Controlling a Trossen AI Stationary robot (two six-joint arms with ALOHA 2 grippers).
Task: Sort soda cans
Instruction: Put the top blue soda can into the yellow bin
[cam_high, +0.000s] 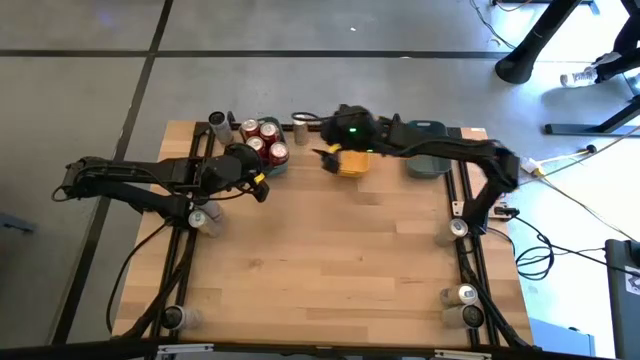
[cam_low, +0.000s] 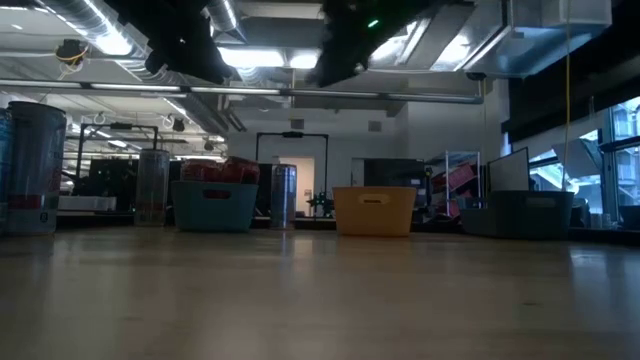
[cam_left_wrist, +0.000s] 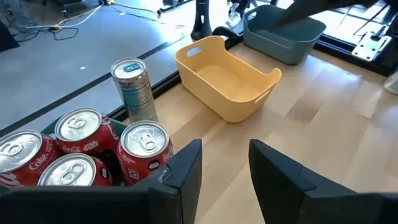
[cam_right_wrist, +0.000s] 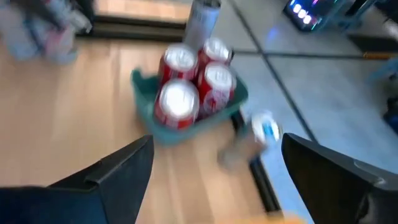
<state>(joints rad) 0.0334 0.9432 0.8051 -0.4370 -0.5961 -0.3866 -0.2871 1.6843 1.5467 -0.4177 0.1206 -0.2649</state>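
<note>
Several red soda cans (cam_high: 265, 140) stand upright in the teal tray (cam_right_wrist: 144, 84) at the table's far left; they also show in the left wrist view (cam_left_wrist: 144, 149). A slim silver can (cam_left_wrist: 132, 87) stands on the table by the far edge, between the teal tray and the empty yellow tray (cam_left_wrist: 227, 78). My left gripper (cam_left_wrist: 224, 168) is partly open and empty, just on the near side of the teal tray (cam_high: 258, 186). My right gripper (cam_right_wrist: 214, 162) is open and empty, above the yellow tray's left end (cam_high: 323, 154), and points toward the teal tray.
An empty grey-blue tray (cam_high: 430, 160) stands at the far right. More cans stand at the table's edges: far left corner (cam_high: 218, 122), left edge (cam_high: 205, 215), right edge (cam_high: 458, 228), near right (cam_high: 465, 295) and near left (cam_high: 175, 318). The table's middle (cam_high: 330, 260) is bare wood.
</note>
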